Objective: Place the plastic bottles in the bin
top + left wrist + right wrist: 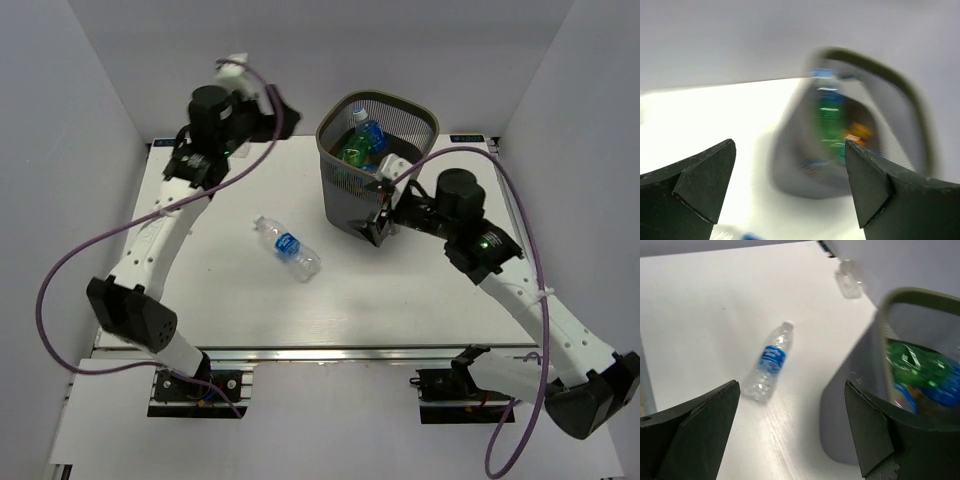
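Lying on the white table [400, 290], a clear blue-labelled bottle [287, 248] near the tapering wire-mesh bin [345, 195]; both arms' jaws apart.

I am working in a robotics lab test cell, not a home or a shop. A plain white table [400, 300] is boxed in on its left, far and right sides by bare white panels [70, 120]. My two machines, the left arm [150, 242] and the right arm [530, 300], are bolted to a metal rail [330, 352] along the near edge, and purple cables [47, 292] loop loosely from them. On the tabletop sit staged props: a dark wire-mesh bin [345, 200] and a clear plastic bottle [287, 248] lying on its side.
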You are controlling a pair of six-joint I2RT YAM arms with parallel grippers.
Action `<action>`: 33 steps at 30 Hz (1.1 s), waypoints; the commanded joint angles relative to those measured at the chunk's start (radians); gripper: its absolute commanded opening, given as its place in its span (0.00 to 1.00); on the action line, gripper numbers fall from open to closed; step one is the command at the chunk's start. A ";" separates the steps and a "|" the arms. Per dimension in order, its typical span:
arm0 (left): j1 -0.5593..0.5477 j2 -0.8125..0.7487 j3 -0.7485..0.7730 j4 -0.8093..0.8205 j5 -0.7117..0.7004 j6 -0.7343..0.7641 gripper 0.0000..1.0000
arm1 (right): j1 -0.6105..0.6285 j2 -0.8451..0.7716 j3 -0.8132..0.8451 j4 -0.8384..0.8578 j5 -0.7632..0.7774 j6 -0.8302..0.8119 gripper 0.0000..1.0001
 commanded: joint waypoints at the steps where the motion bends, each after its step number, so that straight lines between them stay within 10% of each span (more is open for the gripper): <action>1: 0.179 -0.096 -0.207 0.049 -0.102 -0.153 0.98 | 0.110 0.080 0.073 -0.047 0.056 -0.047 0.89; 9: 0.372 -0.274 -0.670 0.034 -0.331 -0.340 0.98 | 0.291 0.498 0.236 -0.044 0.168 0.016 0.89; 24: 0.412 -0.348 -0.775 0.045 -0.422 -0.340 0.98 | 0.308 1.183 0.636 -0.044 0.461 0.062 0.89; 33: 0.420 -0.358 -0.753 0.060 -0.465 -0.336 0.98 | 0.308 0.958 0.581 -0.063 0.277 0.073 0.36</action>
